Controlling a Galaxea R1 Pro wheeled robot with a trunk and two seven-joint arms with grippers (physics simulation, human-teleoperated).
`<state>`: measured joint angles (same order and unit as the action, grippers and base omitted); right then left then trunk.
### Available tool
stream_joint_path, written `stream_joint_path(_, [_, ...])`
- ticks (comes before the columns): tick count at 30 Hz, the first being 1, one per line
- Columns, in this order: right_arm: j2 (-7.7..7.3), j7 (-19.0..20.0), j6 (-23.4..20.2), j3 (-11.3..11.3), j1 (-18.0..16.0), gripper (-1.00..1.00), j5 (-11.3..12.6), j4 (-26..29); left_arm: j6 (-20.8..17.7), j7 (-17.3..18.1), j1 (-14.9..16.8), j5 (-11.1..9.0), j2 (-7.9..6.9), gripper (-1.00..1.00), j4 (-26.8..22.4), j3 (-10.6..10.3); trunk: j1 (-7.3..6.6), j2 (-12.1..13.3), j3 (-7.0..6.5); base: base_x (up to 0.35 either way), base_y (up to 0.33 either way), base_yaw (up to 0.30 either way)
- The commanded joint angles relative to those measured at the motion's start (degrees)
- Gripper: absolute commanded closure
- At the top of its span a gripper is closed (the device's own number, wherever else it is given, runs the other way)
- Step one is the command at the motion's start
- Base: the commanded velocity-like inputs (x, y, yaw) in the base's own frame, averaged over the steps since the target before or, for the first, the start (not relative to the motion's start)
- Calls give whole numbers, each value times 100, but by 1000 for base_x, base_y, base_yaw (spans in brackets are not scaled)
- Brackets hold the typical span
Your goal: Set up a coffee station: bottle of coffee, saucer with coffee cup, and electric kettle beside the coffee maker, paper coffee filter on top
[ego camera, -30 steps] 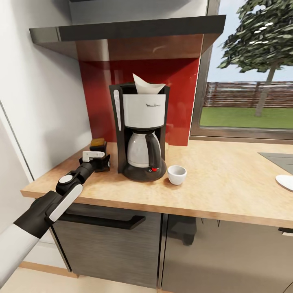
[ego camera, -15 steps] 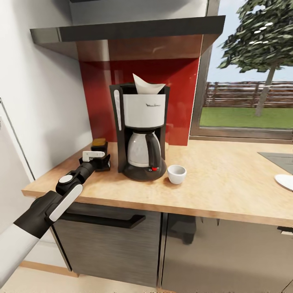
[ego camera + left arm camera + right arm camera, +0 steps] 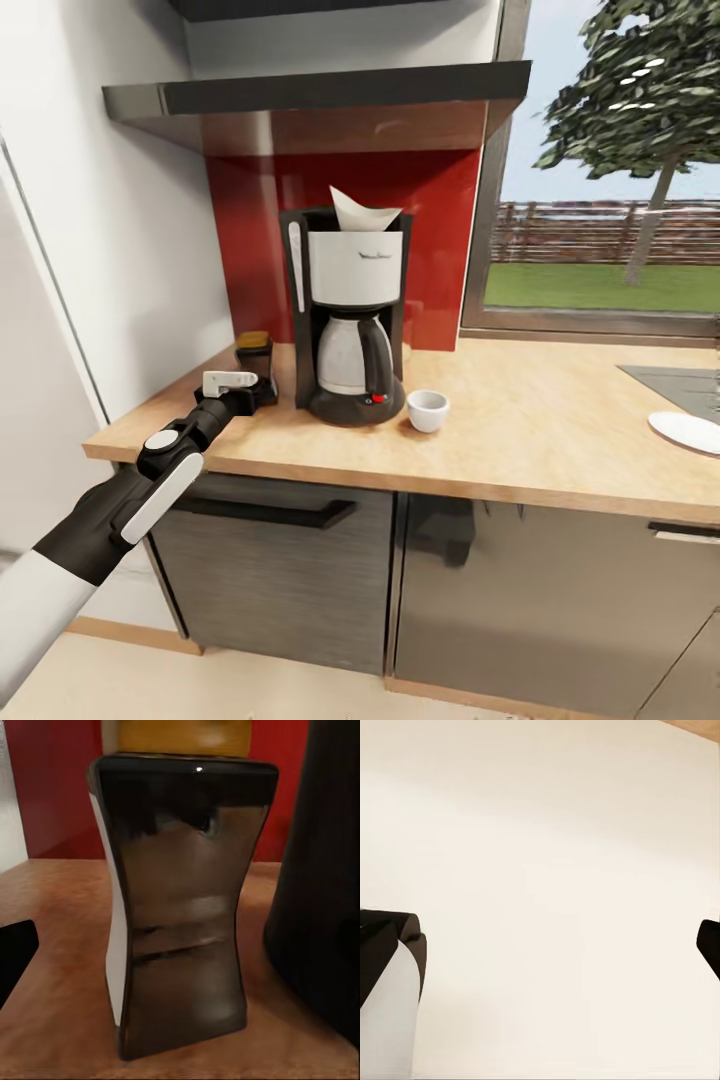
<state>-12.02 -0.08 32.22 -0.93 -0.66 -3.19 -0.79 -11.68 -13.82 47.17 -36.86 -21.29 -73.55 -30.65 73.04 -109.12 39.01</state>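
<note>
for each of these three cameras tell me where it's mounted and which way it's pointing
Head view: from the robot's head, looking forward and down at the kitchen countertop and coffee maker; the left arm and left gripper show.
Left wrist view: on the left arm, looking close at the bottle of coffee; a dark fingertip shows.
Right wrist view: on the right arm, facing a pale surface; the right gripper has its fingertips apart.
Shared: head and left wrist views both show the bottle.

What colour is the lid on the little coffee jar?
Golden-brown lid on the dark jar, clearest in the left wrist view.
</note>
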Motion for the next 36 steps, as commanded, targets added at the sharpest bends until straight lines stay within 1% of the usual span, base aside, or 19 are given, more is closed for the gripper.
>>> stream_joint_path(1, [-2,-1,21,-4,-5,-100,-24,-9,-9,-51,8,-51,-7,-100,-10,-20,-3,-3,6,-260,0,0])
stream_joint_path(15, [-2,-7,21,-4,-6,-100,-26,-9,-9,-48,7,-57,-7,-100,-16,-20,-3,-3,6,-200,0,0])
stream_joint_path(23, [-2,-9,21,-4,-5,-100,-24,-9,-26,-41,6,-58,-13,-100,-232,-26,-3,-3,6,-69,0,0])
stream_joint_path(36, [-2,-10,21,-4,-6,-100,-24,-12,-314,-17,4,-63,-16,-100,-557,-43,-3,-3,6,-132,0,0])
